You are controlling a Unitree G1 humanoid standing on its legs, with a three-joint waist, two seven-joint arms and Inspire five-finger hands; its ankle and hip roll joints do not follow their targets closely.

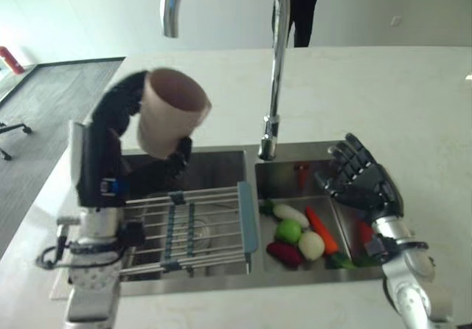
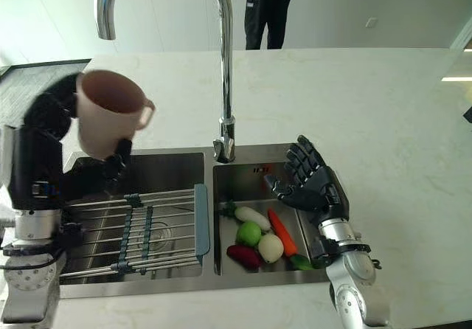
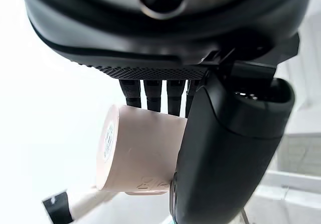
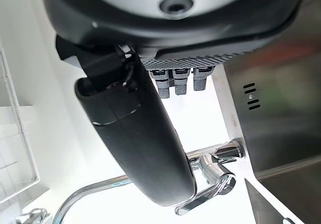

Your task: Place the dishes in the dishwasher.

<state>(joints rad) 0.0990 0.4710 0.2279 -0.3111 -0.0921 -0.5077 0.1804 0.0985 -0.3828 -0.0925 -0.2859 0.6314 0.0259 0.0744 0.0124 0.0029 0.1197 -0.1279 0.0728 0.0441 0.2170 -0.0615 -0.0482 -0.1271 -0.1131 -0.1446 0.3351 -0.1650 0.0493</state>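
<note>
Left hand [image 2: 44,122] grips one pink mug [image 2: 107,119], fingers curled round it, raised above left basin's roll-up rack [image 2: 136,229]; open air around mug, faucet [image 2: 221,63] to its right. Mug base label [image 3: 108,138] unreadable. Right hand [image 2: 313,181] spread wide over right basin [image 2: 254,178], above several vegetables [image 2: 262,237].

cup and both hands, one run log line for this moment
left hand: shut on pink cup, raised over left sink basin | right hand: open, empty, over vegetables | rack: bare

kitchen | double steel sink [image 2: 184,163] | tall faucet [image 2: 225,63] | white stone counter [image 2: 369,100] | vegetables [image 2: 262,237] in basin
</note>
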